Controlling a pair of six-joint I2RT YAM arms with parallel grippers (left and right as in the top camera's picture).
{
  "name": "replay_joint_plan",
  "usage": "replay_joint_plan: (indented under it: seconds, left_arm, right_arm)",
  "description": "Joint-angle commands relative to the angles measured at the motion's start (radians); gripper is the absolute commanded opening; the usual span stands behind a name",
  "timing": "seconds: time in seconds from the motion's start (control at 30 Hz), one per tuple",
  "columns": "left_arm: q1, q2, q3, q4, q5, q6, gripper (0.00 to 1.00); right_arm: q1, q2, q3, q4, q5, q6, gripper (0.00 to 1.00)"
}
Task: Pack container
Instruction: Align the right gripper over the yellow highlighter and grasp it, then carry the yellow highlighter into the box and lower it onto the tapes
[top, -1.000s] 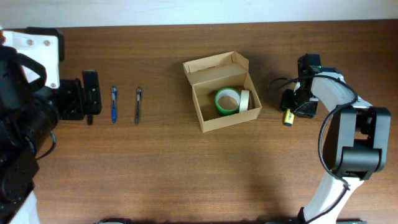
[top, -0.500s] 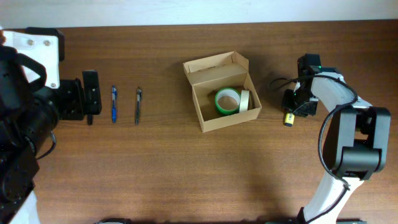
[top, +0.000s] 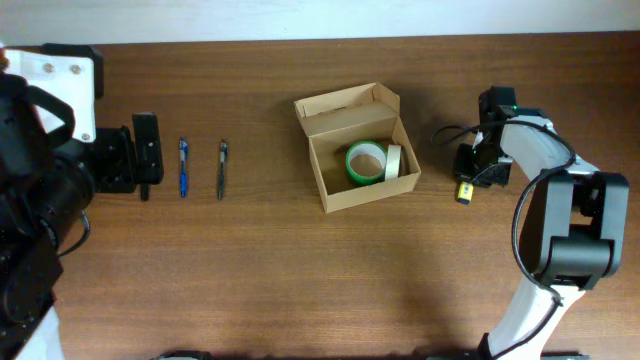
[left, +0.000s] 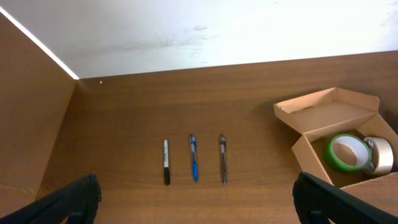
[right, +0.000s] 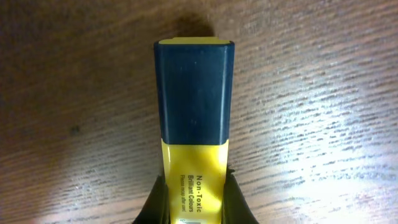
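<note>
Farthest left, the left gripper (top: 147, 160) stood with its fingers (left: 74, 199) spread fully wide and holding nothing, near three pens (left: 193, 158) lying side by side. Near the middle of the table (top: 300, 270) sat the container (top: 368, 196), its lid flap folded back, with a green tape roll (top: 365, 162) and a pale tape roll (top: 393, 163) inside. Just right of it, the right gripper (right: 196, 202) was pinched tight on the yellow body of a blue-capped highlighter (right: 194, 93).
</note>
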Motion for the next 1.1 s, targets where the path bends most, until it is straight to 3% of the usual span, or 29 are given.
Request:
replay_joint_plan:
  seconds: [0.0, 0.37, 0.57, 0.8, 1.07]
  left_arm:
    - [-0.003, 0.003, 0.0, 0.002, 0.007, 0.017, 0.99]
    - [-0.003, 0.003, 0.0, 0.008, 0.007, 0.017, 0.99]
    - [-0.003, 0.003, 0.0, 0.013, 0.007, 0.016, 0.99]
    - [-0.003, 0.003, 0.0, 0.014, 0.008, 0.016, 0.99]
    - [-0.003, 0.003, -0.002, 0.007, 0.008, 0.016, 0.99]
  right_arm:
    - [0.0, -0.029, -0.021, -0.021, 0.012, 0.005, 0.04]
    - [0.003, -0.213, 0.139, -0.219, 0.011, 0.005, 0.04]
    - [0.08, -0.272, 0.238, -0.309, -0.027, -0.045, 0.04]
    - [0.305, -0.275, 0.268, -0.295, -0.055, -0.208, 0.04]
    - [0.422, -0.257, 0.268, -0.174, -0.047, -0.21, 0.04]
